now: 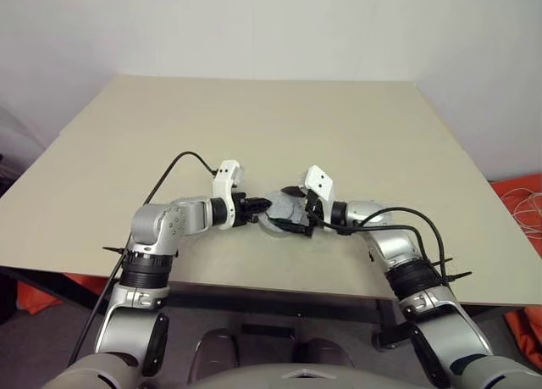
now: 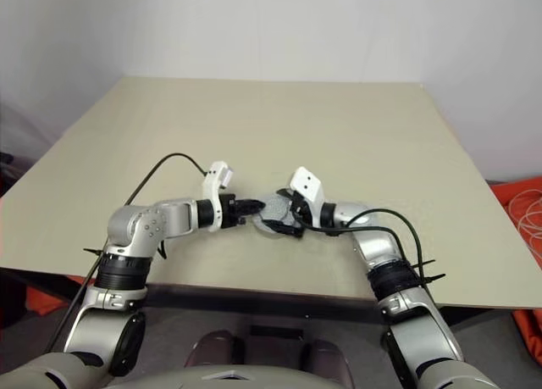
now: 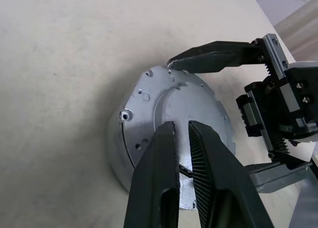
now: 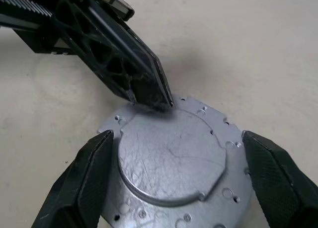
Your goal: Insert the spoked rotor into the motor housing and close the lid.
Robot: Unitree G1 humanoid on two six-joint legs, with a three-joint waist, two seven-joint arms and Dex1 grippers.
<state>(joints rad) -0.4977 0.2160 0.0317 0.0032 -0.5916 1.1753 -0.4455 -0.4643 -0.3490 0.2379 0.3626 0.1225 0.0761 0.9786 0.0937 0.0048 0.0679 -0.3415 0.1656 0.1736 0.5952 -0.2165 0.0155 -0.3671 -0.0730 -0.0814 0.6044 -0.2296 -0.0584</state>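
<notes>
The silver lid point(image 4: 174, 161) sits flat atop the round motor housing point(image 3: 119, 158) on the table

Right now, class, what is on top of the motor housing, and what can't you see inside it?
The lid covers the motor housing; the shut left gripper presses down on it. Anything inside is hidden.

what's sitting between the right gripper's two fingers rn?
The lid, seated on the motor housing; right gripper spread either side, clearest in its wrist view.

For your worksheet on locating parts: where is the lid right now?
The lid sits near the table's front edge, between the shut left tool and the open right tool that straddles it.
</notes>
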